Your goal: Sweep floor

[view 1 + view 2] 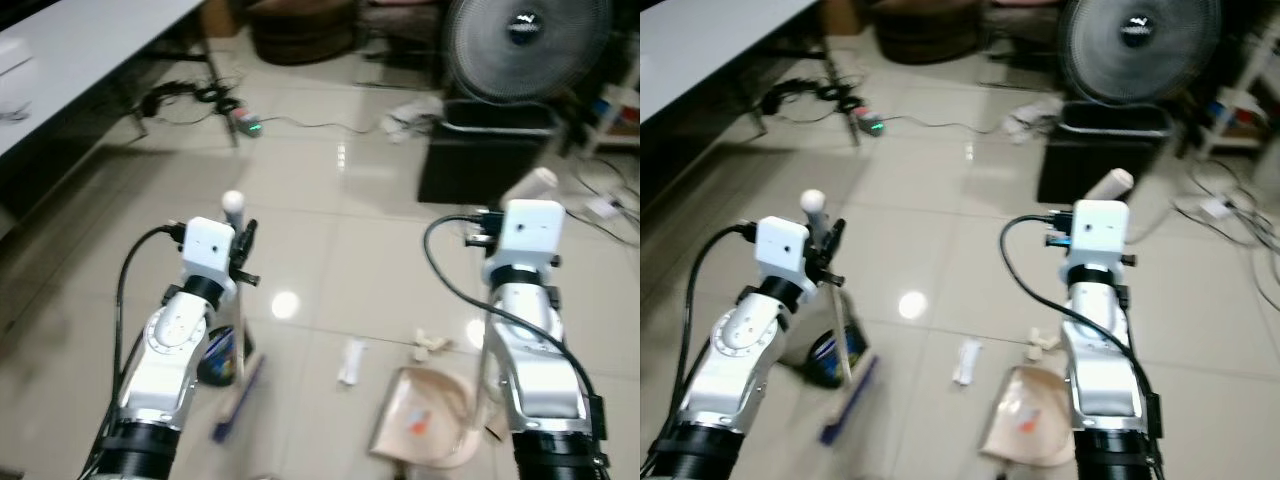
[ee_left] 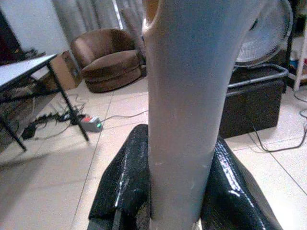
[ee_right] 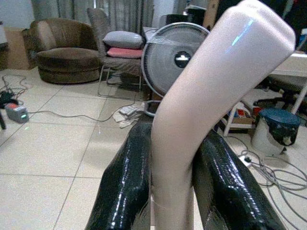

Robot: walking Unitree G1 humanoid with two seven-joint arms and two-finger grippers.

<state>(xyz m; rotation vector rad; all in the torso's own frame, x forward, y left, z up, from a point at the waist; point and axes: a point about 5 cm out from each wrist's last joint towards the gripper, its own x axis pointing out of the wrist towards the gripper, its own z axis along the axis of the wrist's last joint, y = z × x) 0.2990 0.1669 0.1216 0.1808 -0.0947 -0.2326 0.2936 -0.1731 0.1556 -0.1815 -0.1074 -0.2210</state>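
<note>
Floor (image 1: 330, 230): pale glossy tile; I see most of it bare, with litter gathered between my two arms.
Fan (image 1: 527, 45): stands well ahead behind a black bin (image 1: 485, 150); I keep my strokes short of both.
Dustpan (image 1: 425, 415): pinkish, flat on the tile by my right arm, with an orange scrap already inside.
Broom (image 1: 237, 385): blue-edged head on the tile beside my left arm, handle rising to a white knob.
Left gripper (image 2: 165, 191): both black fingers pinch the broom handle.
Right gripper (image 3: 175, 191): fingers clamp the curved dustpan handle.
Litter: white wrapper (image 1: 351, 360) just left of the pan mouth; crumpled scrap (image 1: 430, 345) just ahead of it.
Step, by my judgement: sweeping litter into the pan.
Method: I would hold the pan lip flat on the tile, set the broom beyond the wrapper, then draw low, short strokes toward the mouth.
</note>
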